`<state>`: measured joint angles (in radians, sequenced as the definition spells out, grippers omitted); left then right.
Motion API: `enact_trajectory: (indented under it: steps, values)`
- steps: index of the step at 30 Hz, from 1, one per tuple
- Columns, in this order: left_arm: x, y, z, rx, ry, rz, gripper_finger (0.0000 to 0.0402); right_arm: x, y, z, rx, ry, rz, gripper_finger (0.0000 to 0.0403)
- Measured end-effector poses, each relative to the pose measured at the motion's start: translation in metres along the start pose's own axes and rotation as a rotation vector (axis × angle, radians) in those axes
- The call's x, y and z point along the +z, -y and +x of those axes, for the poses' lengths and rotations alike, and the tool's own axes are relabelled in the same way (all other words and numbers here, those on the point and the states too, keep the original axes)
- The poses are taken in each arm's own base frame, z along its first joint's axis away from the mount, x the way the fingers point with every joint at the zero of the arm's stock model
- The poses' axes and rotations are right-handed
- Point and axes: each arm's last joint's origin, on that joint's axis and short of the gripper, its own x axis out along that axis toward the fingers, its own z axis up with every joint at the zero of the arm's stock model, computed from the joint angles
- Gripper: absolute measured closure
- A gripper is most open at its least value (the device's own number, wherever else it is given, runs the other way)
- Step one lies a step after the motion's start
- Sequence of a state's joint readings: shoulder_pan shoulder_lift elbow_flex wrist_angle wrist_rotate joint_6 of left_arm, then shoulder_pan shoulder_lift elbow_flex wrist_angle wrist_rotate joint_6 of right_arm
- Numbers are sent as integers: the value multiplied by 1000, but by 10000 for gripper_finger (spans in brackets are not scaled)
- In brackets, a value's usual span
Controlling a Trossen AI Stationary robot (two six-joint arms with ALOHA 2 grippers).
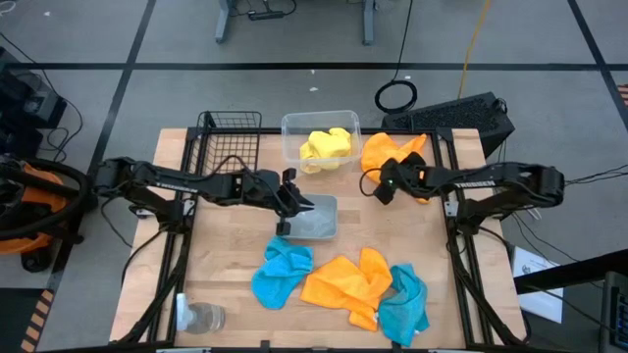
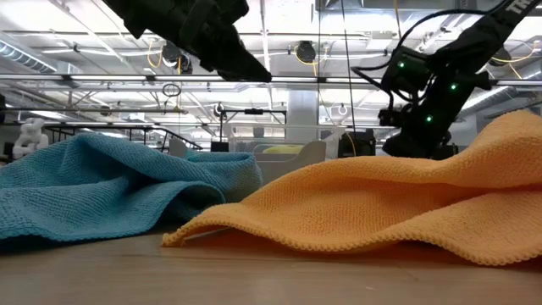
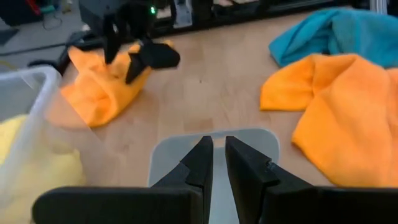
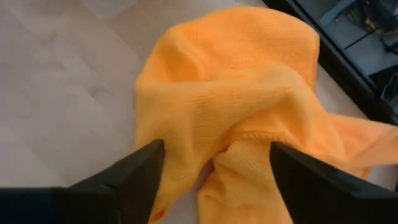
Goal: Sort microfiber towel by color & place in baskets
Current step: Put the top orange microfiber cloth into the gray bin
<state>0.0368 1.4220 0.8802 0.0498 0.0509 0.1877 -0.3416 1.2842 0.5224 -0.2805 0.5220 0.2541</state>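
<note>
Right hand: the dark two-finger right hand (image 1: pixel 385 183) sits at the far right part of the wooden surface (image 1: pixel 226 265), fingers spread wide over a crumpled orange microfiber towel (image 4: pixel 249 112); I cannot tell whether the tips touch the cloth.
Left hand: the dark left hand (image 3: pixel 216 163) hangs over the small grey tray (image 1: pixel 314 218) near the middle of the surface, its two fingers drawn close with only a thin gap, holding nothing.
Grey tray: holds nothing that I can see, just in front of the clear tub.
Clear plastic tub: the clear rectangular plastic tub (image 1: pixel 290 127) stands at the far edge with a yellow microfiber towel (image 1: pixel 326 147) inside.
Black wire-mesh basket: the black wire-mesh basket (image 1: pixel 228 130) stands just left of the tub; the left arm crosses it and I cannot make out anything inside.
Loose towels, near edge: a blue microfiber towel (image 1: pixel 280 272), a second, larger orange towel (image 1: pixel 348 281) and another blue towel (image 1: pixel 404 304) lie in a row, touching one another.
Glass cup: a clear glass cup (image 1: pixel 201 317) lies on its side at the near left corner.
</note>
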Motion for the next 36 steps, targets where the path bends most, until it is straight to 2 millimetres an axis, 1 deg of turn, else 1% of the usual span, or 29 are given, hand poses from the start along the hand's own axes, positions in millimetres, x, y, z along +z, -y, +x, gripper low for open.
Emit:
enact_trajectory:
  steps: [2, 5, 10, 12, 16, 20, 23, 25, 28, 31, 32, 33, 36]
  values:
    - [-2, 0, 1, -3, -15, -17, 350, 1, 2, 5, -11, -5, -27, 111]
    - [-2, 0, 1, -2, -10, -26, 350, 2, 8, 12, -30, -19, -52, 108]
    - [-1, 4, 1, -13, -6, -20, 350, 11, 17, 20, 60, 18, -31, 108]
    - [0, 7, 1, -21, -6, -16, 350, 13, 21, 22, 55, 21, -30, 108]
    - [1, 13, 1, -37, -3, -7, 350, 8, 29, 33, 27, -33, -22, 110]
    - [1, 16, 1, -45, -2, -1, 350, -5, 31, 48, 98, -117, 49, 129]
    - [1, 16, 1, -46, -3, -1, 350, -12, 29, 58, 102, -153, 91, 161]
    - [2, 16, 1, -45, -1, -1, 350, -15, 27, 61, 101, -146, 109, 194]
    - [1, 15, 1, -44, -2, -1, 350, -17, 24, 61, 115, -135, 115, 265]
    - [1, 15, 1, -45, -2, -1, 350, -19, 20, 55, 117, -136, 100, 353]
    - [1, 16, 1, -45, -2, 0, 350, -19, 18, 53, 122, -131, 92, 375]
    - [1, 16, 1, -45, -2, 0, 350, -19, 17, 49, 127, -125, 90, 386]
    - [1, 15, 1, -44, -2, 0, 350, -19, 12, 35, 163, -119, 129, 384]
